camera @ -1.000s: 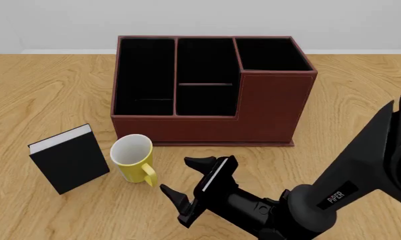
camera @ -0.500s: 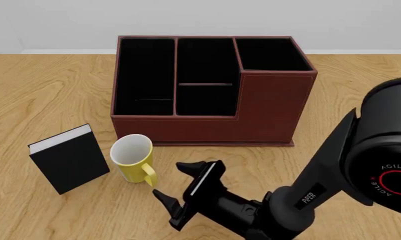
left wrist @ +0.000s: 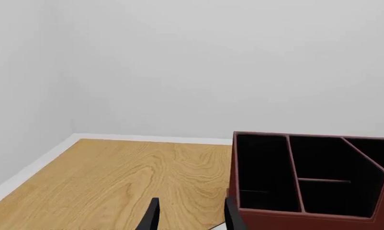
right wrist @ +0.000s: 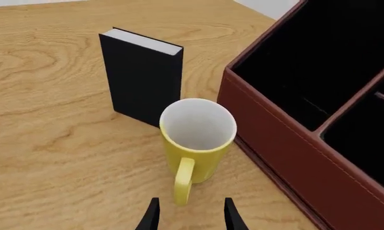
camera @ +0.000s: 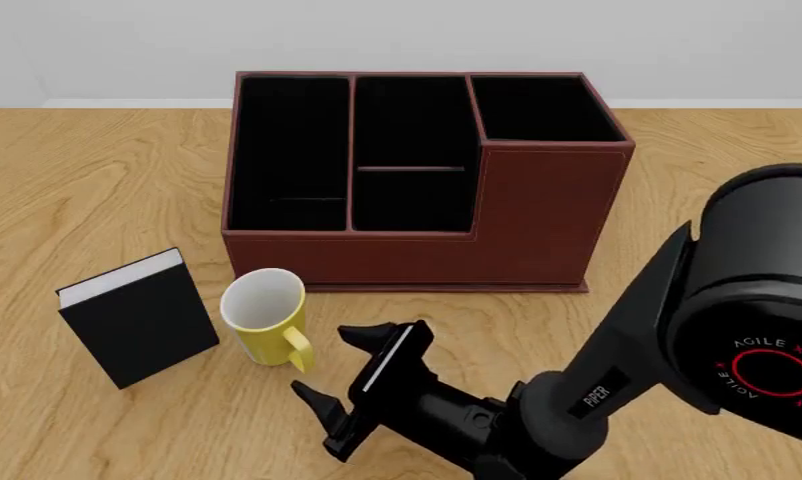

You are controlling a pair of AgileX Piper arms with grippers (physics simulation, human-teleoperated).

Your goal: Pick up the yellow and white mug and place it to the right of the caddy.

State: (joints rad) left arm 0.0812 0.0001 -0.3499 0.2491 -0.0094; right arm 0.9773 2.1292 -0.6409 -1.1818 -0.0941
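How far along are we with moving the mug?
Early. Done: right gripper is open and lined up on the handle of the yellow and white mug. In hand: nothing; the mug stands between the black book and the caddy. Left: grasp, lift, set down right of the caddy.

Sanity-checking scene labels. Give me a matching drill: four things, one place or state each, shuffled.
Things:
1 mug
2 caddy
3 book
4 right gripper

States:
A fingers open, near the mug handle
B standing left of the mug
C upright, in front of the caddy's left end
D behind the other things, compartments bare

Pairs: 1-C, 2-D, 3-B, 4-A
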